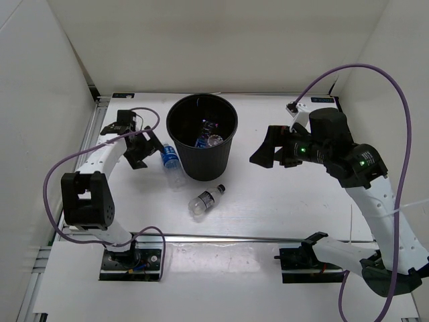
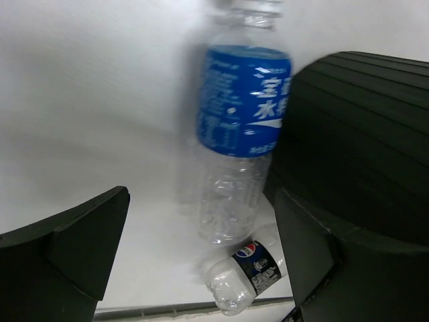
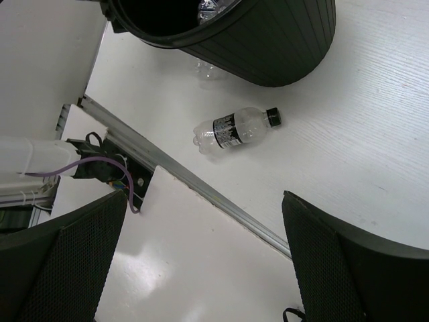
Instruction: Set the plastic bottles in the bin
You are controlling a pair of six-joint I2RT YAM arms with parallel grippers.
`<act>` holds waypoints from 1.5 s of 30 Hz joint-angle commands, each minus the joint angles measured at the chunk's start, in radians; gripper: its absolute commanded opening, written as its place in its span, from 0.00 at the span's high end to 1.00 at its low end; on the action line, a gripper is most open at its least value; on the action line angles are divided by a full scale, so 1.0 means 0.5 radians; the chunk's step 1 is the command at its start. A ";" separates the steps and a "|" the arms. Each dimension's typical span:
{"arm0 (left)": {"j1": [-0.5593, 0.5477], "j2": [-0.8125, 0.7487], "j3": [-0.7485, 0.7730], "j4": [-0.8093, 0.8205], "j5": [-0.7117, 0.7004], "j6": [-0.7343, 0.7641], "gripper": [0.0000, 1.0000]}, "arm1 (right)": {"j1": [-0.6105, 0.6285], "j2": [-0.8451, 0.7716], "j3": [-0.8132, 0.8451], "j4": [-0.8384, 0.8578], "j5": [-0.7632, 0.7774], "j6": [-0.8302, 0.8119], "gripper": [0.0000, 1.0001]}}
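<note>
1. left gripper [image 1: 147, 151]: the jaws stand apart and grasp nothing. both fingers [image 2: 67, 261] are spread wide at the bottom edge of the left wrist view.
2. blue-label bottle [image 2: 241, 134]: it lies on the table [image 1: 301, 201] ahead of the left fingertips, in line with the gap between them but not inside it. it touches neither finger.
3. the same bottle sits just beside the left wall of the bin [image 1: 201, 164]. whether the two touch cannot be told.
4. right gripper [image 1: 263, 149]: the jaws are released and empty. it hangs to the right of the bin, above the table.
5. dark-label bottle [image 3: 238, 129]: it lies on its side on the table, near the bin's front. it is well ahead of the right fingers [image 3: 355, 268] and apart from them.
6. bottles in the bin [image 1: 208, 133]: clear bottles rest at the bottom. one shows a blue label; the count cannot be told.
</note>
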 commanded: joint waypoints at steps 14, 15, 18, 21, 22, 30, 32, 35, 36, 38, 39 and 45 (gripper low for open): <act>0.041 0.318 0.009 0.421 0.558 0.315 0.00 | -0.008 -0.027 0.002 0.042 0.024 -0.050 0.00; 0.041 0.318 0.027 0.421 0.579 0.315 0.00 | -0.008 -0.027 0.002 0.042 0.024 -0.050 0.00; -0.002 0.404 0.045 0.439 0.601 0.315 0.00 | -0.008 -0.027 0.020 0.042 0.024 -0.069 0.00; -0.021 0.465 0.045 0.458 0.601 0.315 0.00 | -0.008 -0.009 0.020 0.042 0.043 -0.069 0.00; -0.021 0.465 0.027 0.458 0.601 0.315 0.00 | -0.008 -0.009 0.020 0.042 0.043 -0.069 0.00; -0.039 0.569 -0.059 0.476 0.644 0.336 0.15 | -0.008 0.028 0.057 0.023 0.061 -0.069 0.00; -0.039 0.570 -0.111 0.476 0.644 0.337 0.19 | -0.008 0.046 0.057 0.023 0.061 -0.087 0.00; -0.039 0.588 -0.163 0.476 0.644 0.355 0.23 | -0.008 0.064 0.057 0.023 0.061 -0.087 0.00; -0.039 0.588 -0.181 0.476 0.644 0.355 0.28 | -0.008 0.065 0.057 0.023 0.061 -0.087 0.00; 0.004 0.558 -0.221 0.476 0.607 0.373 0.34 | -0.008 0.065 0.057 0.023 0.061 -0.087 0.00; 0.004 0.536 -0.258 0.476 0.589 0.373 0.38 | -0.008 0.083 0.057 0.023 0.061 -0.087 0.00; 0.236 0.128 -0.304 0.476 0.497 0.242 0.56 | -0.026 0.083 0.057 0.023 0.061 -0.087 0.00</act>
